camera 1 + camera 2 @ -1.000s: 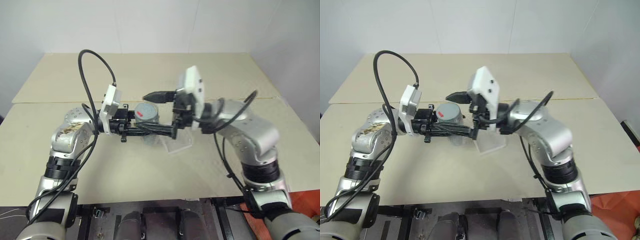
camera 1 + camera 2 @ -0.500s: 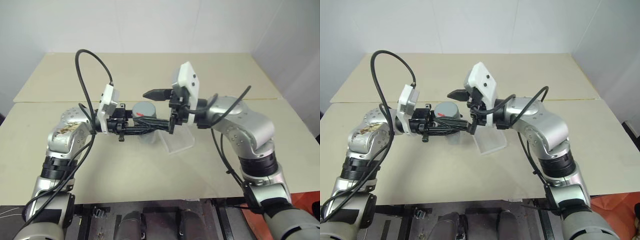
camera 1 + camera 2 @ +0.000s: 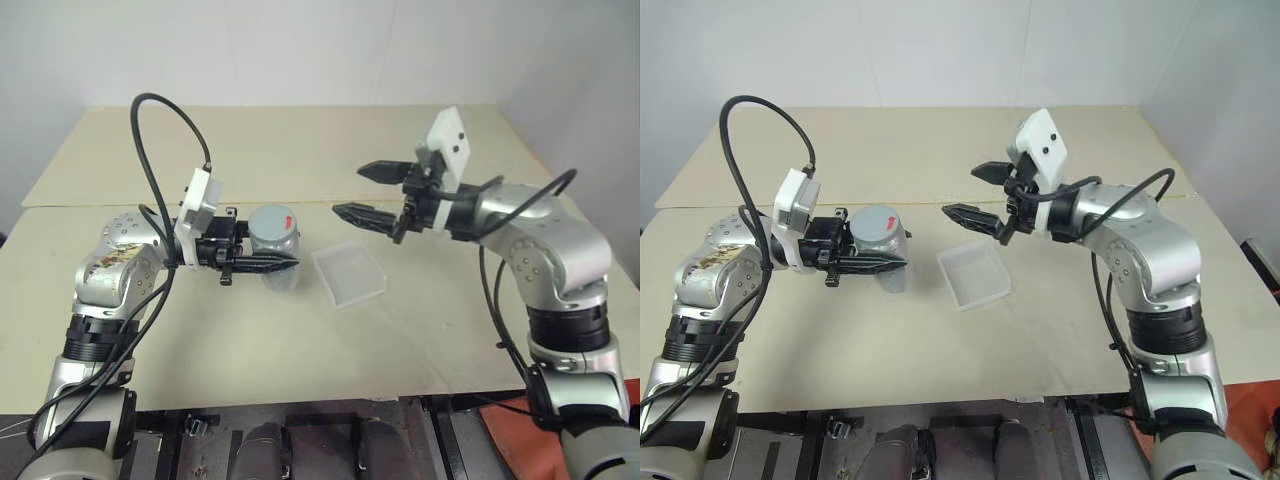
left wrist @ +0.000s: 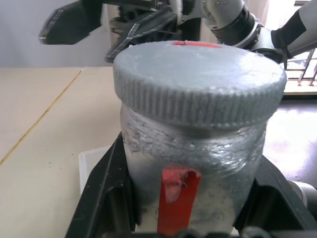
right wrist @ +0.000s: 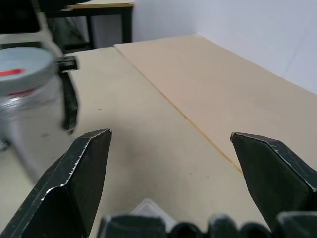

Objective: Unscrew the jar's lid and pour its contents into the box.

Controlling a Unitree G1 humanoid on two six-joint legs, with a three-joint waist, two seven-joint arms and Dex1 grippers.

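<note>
The jar (image 3: 272,247) is held upright a little above the table by my left gripper (image 3: 276,258), which is shut on its body just under the lid. The grey lid (image 3: 271,224) with a red mark sits on the jar. In the left wrist view the jar (image 4: 193,183) has a red strip and stands between the black fingers (image 4: 106,198). Its cloudy wall hides the contents. The clear box (image 3: 349,274) lies flat on the table, just right of the jar. My right gripper (image 3: 350,190) hangs open and empty above the box's far side, pointing toward the jar.
The beige table has a seam (image 3: 300,201) running across it behind the jar. Its front edge (image 3: 300,392) is close to me. A white wall stands behind the far edge.
My right gripper has drawn away from the jar's lid to the right, open throughout. The lid stays on the jar, and the box now shows uncovered.
</note>
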